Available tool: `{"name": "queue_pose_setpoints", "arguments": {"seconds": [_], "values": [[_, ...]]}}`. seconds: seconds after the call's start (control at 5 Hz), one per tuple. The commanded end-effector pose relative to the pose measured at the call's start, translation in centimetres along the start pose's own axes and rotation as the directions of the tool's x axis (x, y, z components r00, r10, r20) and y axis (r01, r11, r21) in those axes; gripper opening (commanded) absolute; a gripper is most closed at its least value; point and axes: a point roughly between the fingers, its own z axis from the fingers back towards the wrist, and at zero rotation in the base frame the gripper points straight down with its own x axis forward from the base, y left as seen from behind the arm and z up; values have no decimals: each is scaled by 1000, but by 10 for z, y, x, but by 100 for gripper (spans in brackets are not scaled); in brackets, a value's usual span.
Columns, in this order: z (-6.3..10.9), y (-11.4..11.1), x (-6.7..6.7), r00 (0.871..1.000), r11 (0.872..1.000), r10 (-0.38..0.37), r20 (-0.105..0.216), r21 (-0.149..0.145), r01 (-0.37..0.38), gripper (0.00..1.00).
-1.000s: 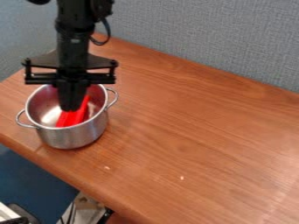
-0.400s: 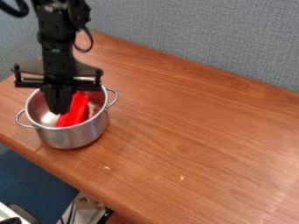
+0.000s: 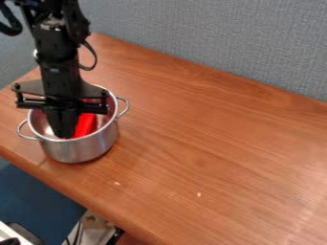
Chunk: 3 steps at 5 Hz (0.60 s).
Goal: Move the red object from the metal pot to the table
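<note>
The metal pot (image 3: 107,137) stands near the table's left front corner, shiny and round with two small side handles. Inside it lies the red object (image 3: 88,124), a bright red bar leaning toward the pot's right wall. My black gripper (image 3: 65,119) reaches straight down into the pot from above. Its fingers are shut and sit just left of the red bar, which stays in the pot. The fingertips are hidden behind the pot's rim, so I cannot tell whether they touch the bar. The table (image 3: 217,134) is reddish-brown wood.
The wooden top stretches to the right and back of the pot. Its front edge runs diagonally just below the pot, with dark floor beyond. A grey-blue wall stands behind the table.
The gripper has shifted left and a little lower inside the pot. The red bar has stayed in place and now shows to the right of the fingers.
</note>
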Motion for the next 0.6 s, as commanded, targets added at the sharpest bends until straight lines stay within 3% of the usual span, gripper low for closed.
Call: {"name": "queue_pose_setpoints", "arguments": {"seconds": [0.0, 0.4], "values": [[24, -7, 5, 997, 998, -62, 34, -29, 63, 0], [56, -35, 4, 980, 986, -164, 112, 1, 165, 0]]}}
